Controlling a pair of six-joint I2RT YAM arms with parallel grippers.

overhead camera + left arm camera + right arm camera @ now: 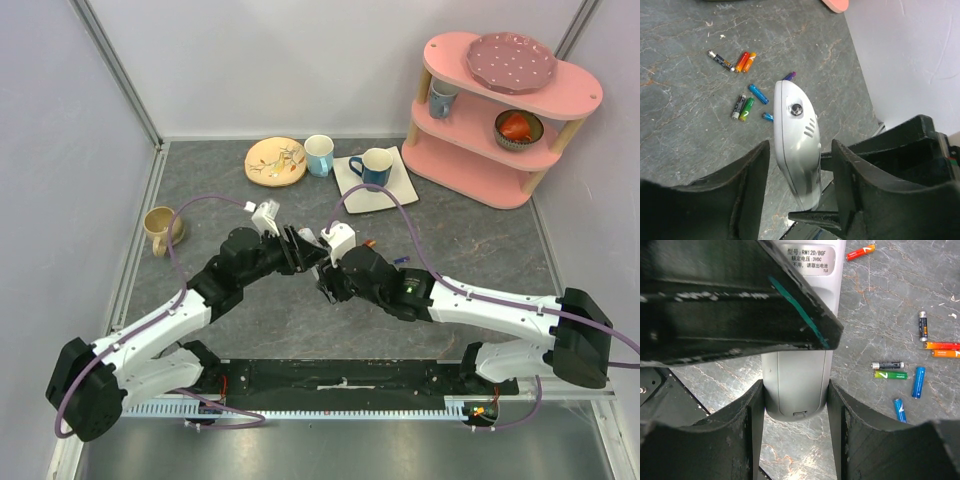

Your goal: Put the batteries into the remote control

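The remote control [797,385], a slim light-grey bar, hangs above the table with its labelled back face and a cover latch toward the right wrist camera. My right gripper [796,390] is shut on its lower end, both fingers against its sides. My left gripper [801,150] is open around the same remote [796,135], with gaps on both sides. Several batteries [897,375] lie loose on the table: orange, green, blue and dark ones. They also show in the left wrist view [745,107]. In the top view the grippers [315,265] meet mid-table and hide the remote.
A tan cup [160,228] stands at the left. A round plate [275,160], a blue-white mug [319,154] and a blue mug on a white square plate [385,188] stand at the back. A pink shelf [505,110] stands at the back right.
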